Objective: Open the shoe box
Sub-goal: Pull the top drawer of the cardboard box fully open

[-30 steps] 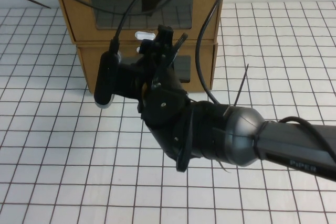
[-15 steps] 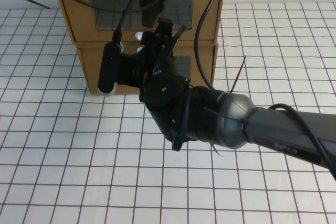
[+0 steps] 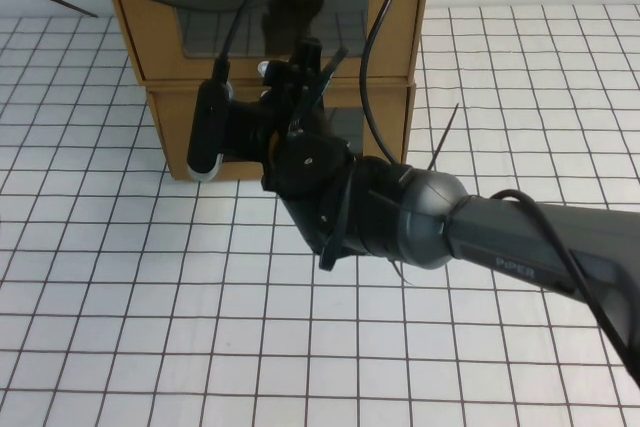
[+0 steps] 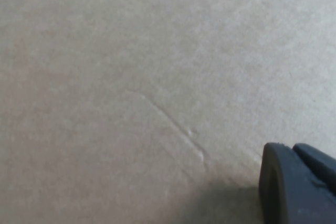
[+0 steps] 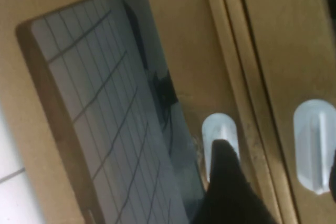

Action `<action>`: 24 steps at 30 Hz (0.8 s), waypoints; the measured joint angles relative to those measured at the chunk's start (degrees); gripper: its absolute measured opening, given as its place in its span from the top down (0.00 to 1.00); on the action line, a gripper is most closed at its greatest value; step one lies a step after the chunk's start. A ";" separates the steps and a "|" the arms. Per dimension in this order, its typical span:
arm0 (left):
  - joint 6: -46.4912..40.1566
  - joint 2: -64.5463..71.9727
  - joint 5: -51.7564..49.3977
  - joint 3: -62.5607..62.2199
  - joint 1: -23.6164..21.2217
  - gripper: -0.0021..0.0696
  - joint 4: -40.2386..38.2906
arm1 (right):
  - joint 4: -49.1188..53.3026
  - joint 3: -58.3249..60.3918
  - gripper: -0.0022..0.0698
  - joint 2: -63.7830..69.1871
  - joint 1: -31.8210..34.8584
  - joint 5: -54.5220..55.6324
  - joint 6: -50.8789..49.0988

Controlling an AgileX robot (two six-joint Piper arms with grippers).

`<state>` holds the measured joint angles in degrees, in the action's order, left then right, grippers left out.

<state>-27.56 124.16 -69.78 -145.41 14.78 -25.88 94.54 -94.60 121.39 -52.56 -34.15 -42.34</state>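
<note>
**High view.** Two brown cardboard boxes are stacked at the far side of the white gridded table (image 3: 120, 297), the upper shoe box (image 3: 270, 7) on the lower shoe box (image 3: 385, 137). Each is fronted by a dark window, and both are seen closed. The right gripper (image 3: 305, 75) is held close to the box fronts, at the seam between them, with its arm reaching in from the right.

**Left wrist view.** A plain beige surface (image 4: 131, 51) with a faint crease fills the frame. Only a dark edge of the left gripper (image 4: 299, 187) is shown, and its state cannot be told.

**Right wrist view.** The right gripper's fingers are spread wide and nothing is clasped. One dark fingertip (image 5: 223, 156) is seen just in front of a white handle (image 5: 220, 124) beside a window (image 5: 105, 103). A second white handle (image 5: 314, 145), on the neighbouring box front, lies within the gap between the fingers.
</note>
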 joint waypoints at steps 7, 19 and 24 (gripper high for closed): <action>0.00 0.00 0.00 0.00 0.00 0.97 0.00 | 0.23 -0.11 0.46 0.43 0.25 1.68 0.00; 0.00 0.00 0.00 0.00 0.00 0.97 0.00 | 1.35 -0.21 0.46 0.91 0.82 1.92 0.15; 0.00 0.00 0.00 0.00 0.00 0.97 0.00 | 1.68 -0.21 0.47 0.91 1.25 2.39 0.15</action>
<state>-27.56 124.16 -69.78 -145.41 14.78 -25.88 96.21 -94.80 122.30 -51.31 -31.76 -42.19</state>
